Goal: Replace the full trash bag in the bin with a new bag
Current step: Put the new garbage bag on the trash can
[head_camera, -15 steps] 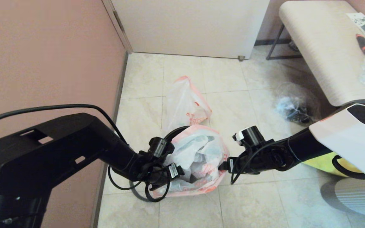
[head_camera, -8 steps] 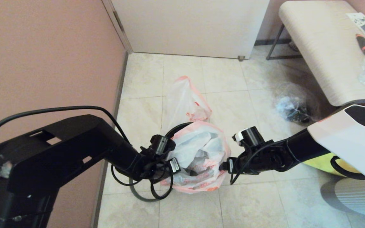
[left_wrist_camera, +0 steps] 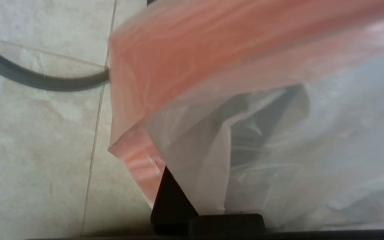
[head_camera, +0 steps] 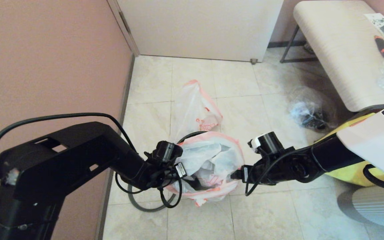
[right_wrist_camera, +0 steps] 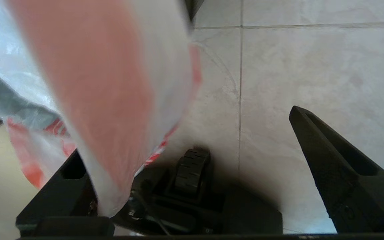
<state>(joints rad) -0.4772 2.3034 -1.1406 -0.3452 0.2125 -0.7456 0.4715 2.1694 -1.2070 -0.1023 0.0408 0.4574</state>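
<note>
Midway through bag removal: lumpy translucent white full trash bag [head_camera: 208,166] with pink-orange rim, seated in small round black bin [head_camera: 187,136]. Left gripper [head_camera: 187,178] at bag's left rim, clamped on plastic; right gripper [head_camera: 233,175] at right rim, jaws wide, holding nothing. Next, probably: pinch right rim, lift together. Thin white new bag [head_camera: 195,108] beyond bin; red print unreadable.

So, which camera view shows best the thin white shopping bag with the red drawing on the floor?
The head view: the thin white shopping bag with pink-orange handles lies whole on the tiles, behind the bin. Both wrist views show only the lumpy full trash bag up close, not this one.
</note>
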